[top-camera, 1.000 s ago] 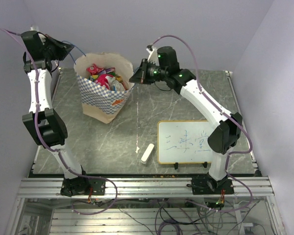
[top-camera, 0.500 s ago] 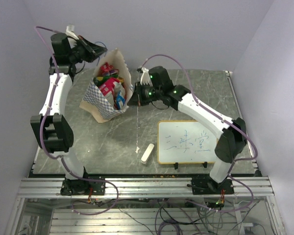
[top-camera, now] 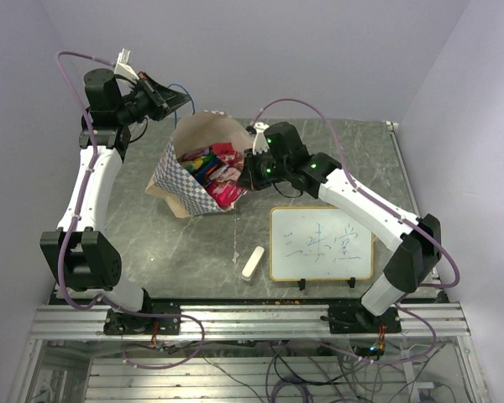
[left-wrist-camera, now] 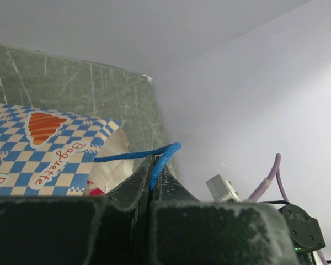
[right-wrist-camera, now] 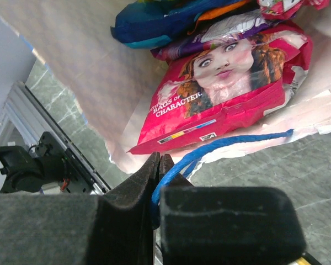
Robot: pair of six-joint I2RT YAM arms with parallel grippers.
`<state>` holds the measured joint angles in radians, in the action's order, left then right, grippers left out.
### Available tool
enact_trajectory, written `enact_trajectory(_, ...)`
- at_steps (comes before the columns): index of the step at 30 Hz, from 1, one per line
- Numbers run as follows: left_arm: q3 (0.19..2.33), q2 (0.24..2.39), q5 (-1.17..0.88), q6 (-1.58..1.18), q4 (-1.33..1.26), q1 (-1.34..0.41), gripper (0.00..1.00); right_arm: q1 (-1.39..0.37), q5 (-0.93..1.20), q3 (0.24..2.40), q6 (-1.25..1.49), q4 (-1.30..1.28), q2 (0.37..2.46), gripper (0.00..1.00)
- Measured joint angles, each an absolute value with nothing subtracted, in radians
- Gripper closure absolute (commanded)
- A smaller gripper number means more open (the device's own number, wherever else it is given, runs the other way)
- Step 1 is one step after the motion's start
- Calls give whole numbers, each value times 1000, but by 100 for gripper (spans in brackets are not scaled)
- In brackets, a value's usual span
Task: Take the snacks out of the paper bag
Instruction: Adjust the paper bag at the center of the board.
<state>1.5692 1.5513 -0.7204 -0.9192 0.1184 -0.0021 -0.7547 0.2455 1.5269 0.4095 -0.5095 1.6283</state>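
- Tipped since a second ago, paper bag point(top-camera: 183, 178) leans mouth-first toward the right arm point(top-camera: 361, 206).
- Left jaws pinch one blue cord point(left-wrist-camera: 157, 156) high; right jaws pinch the other cord point(right-wrist-camera: 209, 146) low.
- Snacks point(top-camera: 217, 166) crowd its mouth, none out.

Soft, even light fills every view, with a lilac cast on the wall point(left-wrist-camera: 254, 83). Shadows on the desk point(top-camera: 361, 143) are faint. Both wrist views show the jaws dark and blurred; the blue cord point(left-wrist-camera: 138, 153) at their tips is sharper, and the pink packet point(right-wrist-camera: 231, 94) beyond them is crisp and glossy.
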Motion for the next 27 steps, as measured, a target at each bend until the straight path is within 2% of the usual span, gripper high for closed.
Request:
enact_trajectory(11, 1562, 1539, -741, -897, 166, -2, 93, -962, 245, 1567, 258, -492, 1634, 100)
enact_trajectory(13, 1544, 1521, -741, -894, 178, -2, 93, -989, 234, 1578, 229, -494, 1635, 97)
enact_trajectory(17, 1517, 1488, -740, -881, 215, -2, 93, -1016, 189, 1604, 187, -519, 1635, 79)
enact_trajectory(18, 1513, 1481, -740, -878, 221, -2, 93, -1016, 172, 1612, 174, -529, 1635, 72)
enact_trajectory(19, 1509, 1476, -740, -878, 223, -2, 93, -1016, 152, 1618, 159, -538, 1633, 59)
enact_trajectory(21, 1503, 1468, -740, -879, 225, -2, 93, -1015, 109, 1618, 138, -562, 1625, 41)
enact_trajectory(23, 1502, 1466, -739, -878, 230, -2, 93, -1012, 67, 1601, 105, -583, 1598, 31)
enact_trajectory(27, 1502, 1466, -736, -878, 249, -2, 93, -1004, 28, 1549, 48, -628, 1481, 18)
